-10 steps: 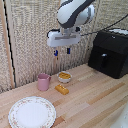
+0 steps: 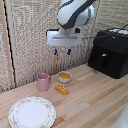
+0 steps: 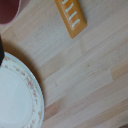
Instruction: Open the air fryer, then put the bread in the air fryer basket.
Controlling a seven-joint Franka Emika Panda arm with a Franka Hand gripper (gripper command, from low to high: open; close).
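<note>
Compared with half a second ago, we see almost no change: our gripper (image 2: 62, 51) still hangs high above the small bowl (image 2: 64, 76), fingers spread apart and holding nothing. The air fryer (image 2: 111, 52) stands at the exterior view's right with its drawer closed, the air fryer handle (image 2: 102, 61) untouched. The bread (image 2: 62, 89) lies on the wooden table (image 2: 95, 102), between bowl and plate (image 2: 31, 112), beside the pink cup (image 2: 44, 81). We judge the reach to the handle is only starting.
</note>
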